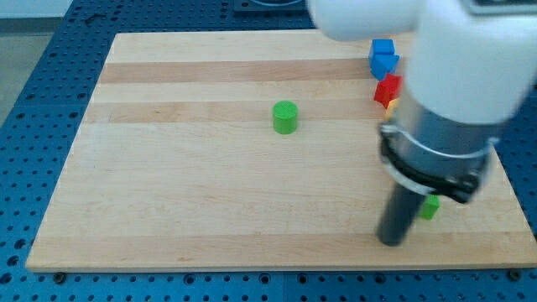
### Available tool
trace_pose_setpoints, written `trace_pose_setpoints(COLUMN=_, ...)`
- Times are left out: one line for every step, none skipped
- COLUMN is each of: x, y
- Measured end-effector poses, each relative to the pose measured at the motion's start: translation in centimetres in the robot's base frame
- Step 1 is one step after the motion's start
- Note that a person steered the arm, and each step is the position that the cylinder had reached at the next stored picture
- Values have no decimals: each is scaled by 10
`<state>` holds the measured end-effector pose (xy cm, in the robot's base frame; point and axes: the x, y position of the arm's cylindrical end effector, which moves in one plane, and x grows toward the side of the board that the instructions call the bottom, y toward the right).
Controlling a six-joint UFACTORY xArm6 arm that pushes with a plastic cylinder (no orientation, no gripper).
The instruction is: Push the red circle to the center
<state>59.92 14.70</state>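
Observation:
My tip (391, 241) rests on the wooden board (210, 193) near the view's bottom right. A small green block (430, 207) lies just right of the rod, partly hidden by it. A red block (388, 89) sits at the view's upper right, partly hidden behind the arm; its shape cannot be made out. A sliver of yellow (390, 106) shows just below it. A blue block (383, 57) stands above the red one. A green cylinder (285, 117) stands near the board's middle, far to the upper left of my tip.
The arm's large white and grey body (457, 84) covers the board's upper right and may hide other blocks. A blue perforated table (42, 101) surrounds the board.

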Motion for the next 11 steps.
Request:
trace_pose_setpoints(x=7, y=70)
trace_pose_setpoints(x=-24, y=137)
trace_pose_setpoints(x=-83, y=153)
trace_pose_setpoints(x=-88, y=108)
trace_pose_setpoints(x=-88, y=66)
trace_pose_setpoints(x=-92, y=21)
trace_pose_setpoints(x=-101, y=-18)
trace_pose_setpoints(x=-120, y=-51)
trace_pose_setpoints(x=-131, y=-69)
trace_pose_setpoints(x=-138, y=-69)
trace_pose_setpoints(x=-144, y=-70)
